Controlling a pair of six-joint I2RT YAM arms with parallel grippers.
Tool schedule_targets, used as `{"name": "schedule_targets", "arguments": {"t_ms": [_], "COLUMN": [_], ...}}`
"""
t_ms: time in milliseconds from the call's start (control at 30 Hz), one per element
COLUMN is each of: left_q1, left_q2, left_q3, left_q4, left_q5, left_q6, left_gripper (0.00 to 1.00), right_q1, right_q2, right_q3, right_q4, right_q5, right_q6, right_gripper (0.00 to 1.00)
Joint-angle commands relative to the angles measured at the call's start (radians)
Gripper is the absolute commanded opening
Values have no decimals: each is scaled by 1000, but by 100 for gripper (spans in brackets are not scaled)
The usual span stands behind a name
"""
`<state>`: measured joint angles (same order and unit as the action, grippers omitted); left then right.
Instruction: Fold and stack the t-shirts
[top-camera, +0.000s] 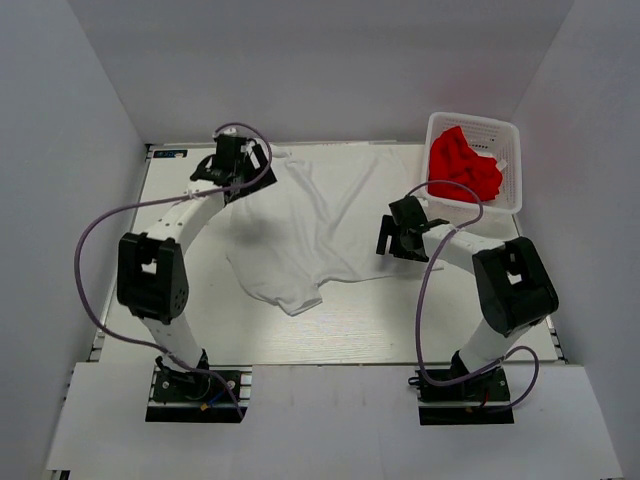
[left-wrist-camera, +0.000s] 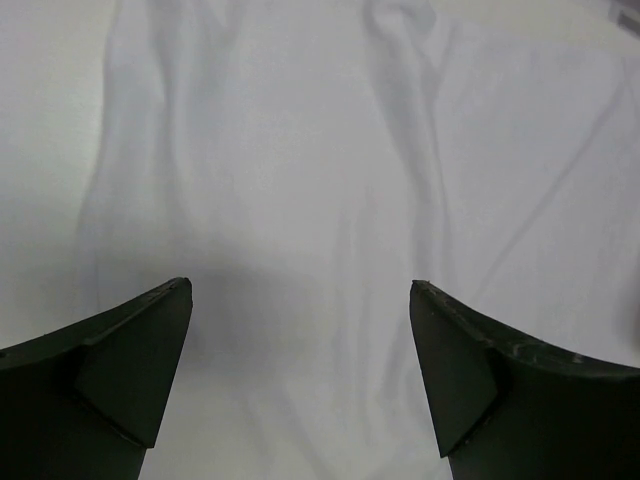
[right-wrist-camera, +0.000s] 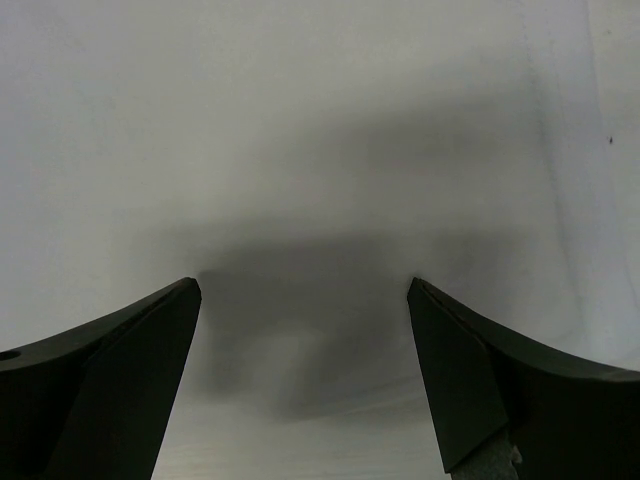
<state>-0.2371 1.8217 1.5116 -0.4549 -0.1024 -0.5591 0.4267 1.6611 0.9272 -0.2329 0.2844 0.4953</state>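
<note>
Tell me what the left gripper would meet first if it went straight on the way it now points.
Probably the white t-shirt: its wrinkled cloth fills the wrist view ahead of the open left gripper, with nothing between. How far off it lies is unclear.

The top camera looks down from high up behind the two arms (top-camera: 150, 275) and sees the whole table (top-camera: 400, 320). Each wrist camera looks down from very close, past its own dark fingers (left-wrist-camera: 100, 370). Top and left views share the white shirt (top-camera: 320, 225).
</note>
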Motion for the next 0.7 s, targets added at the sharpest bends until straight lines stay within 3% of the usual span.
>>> {"name": "schedule_targets", "arguments": {"t_ms": [0,67,167,333,467,667], "left_q1": [-14,-27,-48,-70,-70,-50], "left_q2": [-56,-68,-97,-98,-108,-249], "left_q3": [-215,-285,-442,-586,-656,-677], "left_q4": [53,4,57,61,-33,-251], "left_q5": [104,153,246,247,120,-118], "left_q6": [-28,-57,-58,-94,-131,-209], "left_gripper": [100,100,100,100,100,100], "right_q1": [-11,-6,-9,-5,-2,-2], "right_q2": [29,20,-55,-188,-315,-458], "right_q3": [19,-8,-138,-284,-341,-367], "right_q4": [1,-23,13,-29,-85,-220], "right_q5": [-28,-54,-112,-120,-111,-56], "right_q6": [40,52,86,135,164,184], "right_gripper": [90,90,90,90,90,90]}}
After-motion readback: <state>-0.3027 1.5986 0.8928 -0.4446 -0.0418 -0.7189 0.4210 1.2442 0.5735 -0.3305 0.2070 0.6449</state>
